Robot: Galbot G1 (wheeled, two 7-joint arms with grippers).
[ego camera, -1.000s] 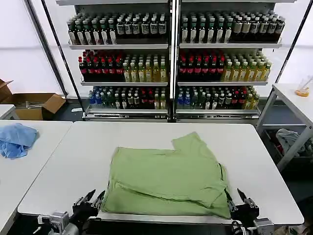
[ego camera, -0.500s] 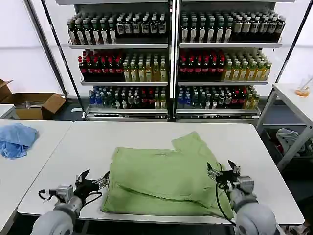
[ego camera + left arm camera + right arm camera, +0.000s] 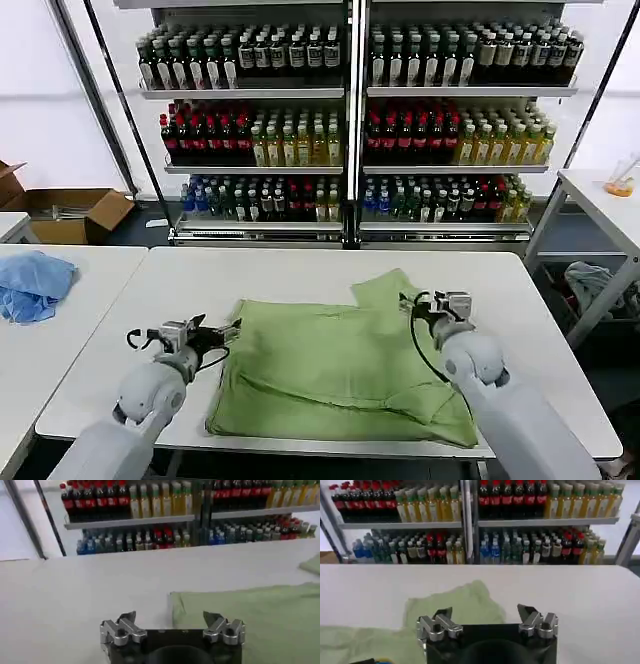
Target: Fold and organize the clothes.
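Lying folded on the white desk before bottle shelves, the green shirt is flanked by the left gripper and right gripper, both spread apart.

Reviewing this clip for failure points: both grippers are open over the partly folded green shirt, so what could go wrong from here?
1. The left gripper hovers at the shirt corner; closing there might catch only the top layer, or miss the edge altogether.
2. The right gripper is beside the sleeve sticking out at the far edge; pinching it could pull the fold open.
3. Uneven pulls could drag the shirt's near hem past the table edge.
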